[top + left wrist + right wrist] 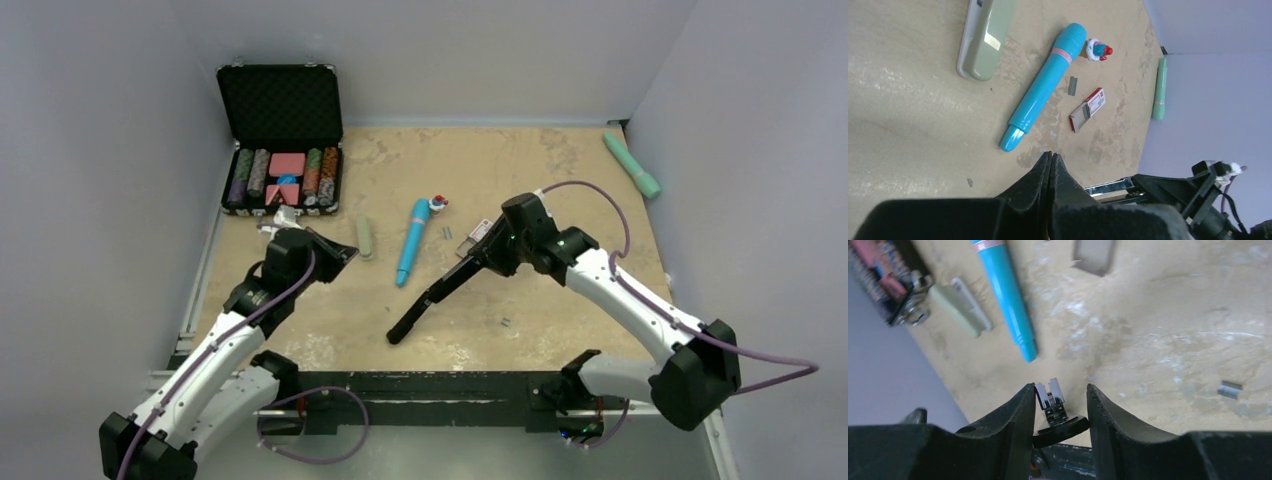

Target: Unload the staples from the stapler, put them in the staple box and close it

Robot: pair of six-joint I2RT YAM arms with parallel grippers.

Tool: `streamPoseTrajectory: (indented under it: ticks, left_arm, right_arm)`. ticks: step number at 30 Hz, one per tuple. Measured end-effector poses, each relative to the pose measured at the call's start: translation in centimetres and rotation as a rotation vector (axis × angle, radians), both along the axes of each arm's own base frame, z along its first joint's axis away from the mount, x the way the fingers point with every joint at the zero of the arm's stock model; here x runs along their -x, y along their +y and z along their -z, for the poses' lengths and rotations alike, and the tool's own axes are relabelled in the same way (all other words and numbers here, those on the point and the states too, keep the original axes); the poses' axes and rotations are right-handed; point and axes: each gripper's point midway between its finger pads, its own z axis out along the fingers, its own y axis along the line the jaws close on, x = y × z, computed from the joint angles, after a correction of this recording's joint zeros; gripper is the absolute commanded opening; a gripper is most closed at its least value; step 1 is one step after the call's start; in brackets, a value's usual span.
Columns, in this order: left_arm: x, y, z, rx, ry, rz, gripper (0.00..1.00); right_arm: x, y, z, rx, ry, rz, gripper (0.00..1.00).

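The long black stapler [425, 305] hangs slanted over the middle of the worn tan table [560, 300]. Its near-left end dips toward the table, and its far-right end sits in the right gripper [478, 258]. In the right wrist view the two black fingers [1015, 415] pinch the stapler's black body [1058, 426] from both sides. A short piece of bright metal stands up between their tips.

The left gripper [340, 255] hovers over the left part of the table, well apart from the stapler. Its tips [1050, 156] are pressed together with nothing between them.

A turquoise plastic tube with a pink band [412, 240] lies left of the stapler's upper end. A pale grey-green oblong case [364, 238] lies further left, near the left gripper. A small white, blue and red toy figure [437, 203] sits at the far end of the tube. A short grey strip of staples [1073, 86] lies right of the tube, and a small red-and-white cardboard box [1088, 109] lies open just beyond it. Another loose strip of staples [505, 322] lies on the table near the right arm.

An open black foam-lined case of poker chips [285, 140] stands at the far left. A mint-green cylinder [632, 165] lies along the far right wall.
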Motion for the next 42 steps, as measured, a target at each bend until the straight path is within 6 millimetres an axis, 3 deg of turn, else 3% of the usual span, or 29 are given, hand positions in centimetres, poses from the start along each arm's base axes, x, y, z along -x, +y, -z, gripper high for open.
streamPoseTrajectory:
  ticks: [4,11,17,19,23,29,33,36,40,42]
  left_arm:
    - [0.0,0.4,-2.8,-0.088,-0.112,0.062,0.00]
    - [0.7,1.7,-8.4,-0.209,-0.304,0.109,0.00]
    - [1.3,1.6,-8.8,-0.281,-0.352,0.185,0.00]
    - [1.6,1.7,-8.5,-0.308,-0.356,0.207,0.00]
    - [2.4,2.1,-8.6,-0.349,-0.379,0.236,0.00]
    - [3.5,2.8,-8.9,-0.393,-0.416,0.253,0.00]
    - [3.7,3.0,-8.4,-0.409,-0.423,0.261,0.00]
    - [3.6,2.9,-7.5,-0.421,-0.401,0.276,0.00]
    - [3.4,2.5,-6.7,-0.437,-0.377,0.310,0.01]
    - [3.2,2.3,-6.2,-0.446,-0.364,0.325,0.20]
  right_arm:
    - [0.5,2.5,-4.4,-0.087,-0.184,-0.146,0.00]
    - [0.9,4.5,-10.4,-0.167,-0.431,-0.305,0.00]
    - [0.8,9.0,-14.9,-0.209,-0.594,-0.480,0.00]
    - [1.2,10.5,-14.9,-0.213,-0.610,-0.530,0.00]
    - [2.4,12.6,-13.0,-0.196,-0.604,-0.617,0.00]
    - [5.4,13.9,-8.5,-0.186,-0.532,-0.714,0.00]
    - [6.7,15.8,-6.2,-0.170,-0.483,-0.771,0.00]
    - [7.1,16.7,-4.3,-0.139,-0.440,-0.796,0.00]
    - [6.6,17.6,-3.8,-0.118,-0.427,-0.801,0.00]
    - [6.2,17.8,-4.3,-0.108,-0.436,-0.802,0.00]
